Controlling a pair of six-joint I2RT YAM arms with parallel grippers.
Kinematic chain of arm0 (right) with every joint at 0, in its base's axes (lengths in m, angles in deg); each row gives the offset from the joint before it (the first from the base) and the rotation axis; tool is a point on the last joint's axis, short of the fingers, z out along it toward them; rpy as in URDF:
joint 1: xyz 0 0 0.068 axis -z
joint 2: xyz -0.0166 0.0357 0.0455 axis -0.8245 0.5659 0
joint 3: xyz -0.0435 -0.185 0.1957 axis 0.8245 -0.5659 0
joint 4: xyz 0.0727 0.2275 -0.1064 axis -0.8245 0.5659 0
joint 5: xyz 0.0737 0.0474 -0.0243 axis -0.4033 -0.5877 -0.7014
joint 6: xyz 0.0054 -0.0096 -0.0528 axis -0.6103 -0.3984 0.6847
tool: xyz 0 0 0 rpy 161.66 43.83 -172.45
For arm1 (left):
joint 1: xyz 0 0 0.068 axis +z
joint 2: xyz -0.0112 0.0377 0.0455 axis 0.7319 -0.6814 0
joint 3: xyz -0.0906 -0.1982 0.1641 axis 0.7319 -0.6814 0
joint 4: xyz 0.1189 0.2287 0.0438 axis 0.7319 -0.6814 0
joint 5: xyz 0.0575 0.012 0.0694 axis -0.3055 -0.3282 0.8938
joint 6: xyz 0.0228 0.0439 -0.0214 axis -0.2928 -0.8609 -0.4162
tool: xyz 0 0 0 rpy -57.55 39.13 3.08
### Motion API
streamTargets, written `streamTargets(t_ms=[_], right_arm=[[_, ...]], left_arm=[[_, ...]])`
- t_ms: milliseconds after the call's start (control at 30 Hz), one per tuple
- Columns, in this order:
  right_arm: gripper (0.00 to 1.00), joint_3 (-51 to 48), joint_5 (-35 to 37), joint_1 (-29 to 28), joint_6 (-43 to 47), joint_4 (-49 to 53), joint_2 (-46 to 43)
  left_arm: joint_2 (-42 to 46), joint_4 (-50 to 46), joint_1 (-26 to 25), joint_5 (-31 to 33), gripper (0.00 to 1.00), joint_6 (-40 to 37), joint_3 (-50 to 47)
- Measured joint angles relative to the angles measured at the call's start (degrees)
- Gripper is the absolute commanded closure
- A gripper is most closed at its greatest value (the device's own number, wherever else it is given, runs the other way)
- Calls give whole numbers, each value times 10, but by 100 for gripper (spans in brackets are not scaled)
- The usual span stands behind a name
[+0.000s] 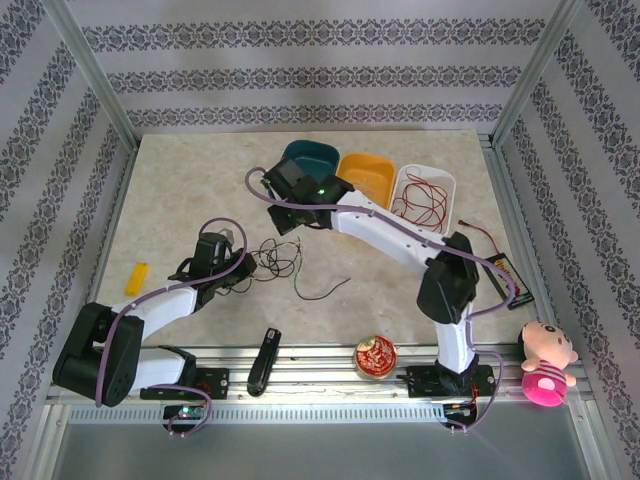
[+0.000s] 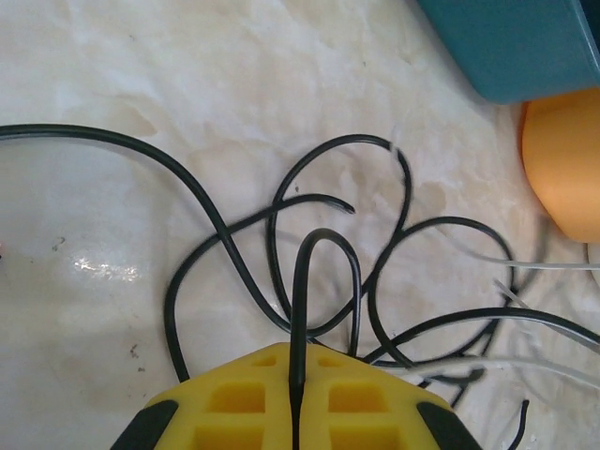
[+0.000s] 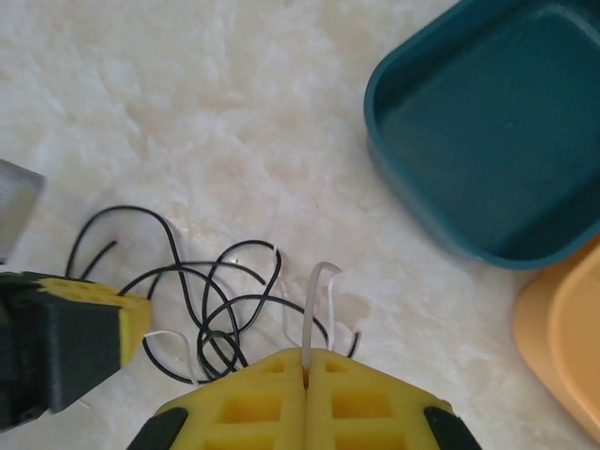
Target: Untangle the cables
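Centre-left of the counter (image 1: 380, 300): both arms pinching the tangle

left gripper (image 2: 296, 366): jaws clamped tight on one black cable (image 2: 323, 246) loop. The cables (image 1: 276, 258) knot lies between both arms, nearer the left. right gripper (image 3: 307, 361): jaws clamped on one white cable (image 3: 322, 277), knot's far side. Pull axis looks near-left to far-right. One loose black strand (image 1: 322, 291) lies apart; red cables (image 1: 424, 200) sit in the white bin (image 1: 447, 182), far-right.

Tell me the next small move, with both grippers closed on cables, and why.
Probably ease the right gripper slowly away from the left gripper. It pinches a white cable, the left pinches a black cable, and their loops cross on the table between them.
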Motion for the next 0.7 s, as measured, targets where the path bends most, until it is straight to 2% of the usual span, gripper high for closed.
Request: streamTargets(t_ms=[700], right_arm=[[100, -40, 53, -1, 17, -9, -187]], left_arm=[[-8, 0, 0, 0, 100, 6, -3]])
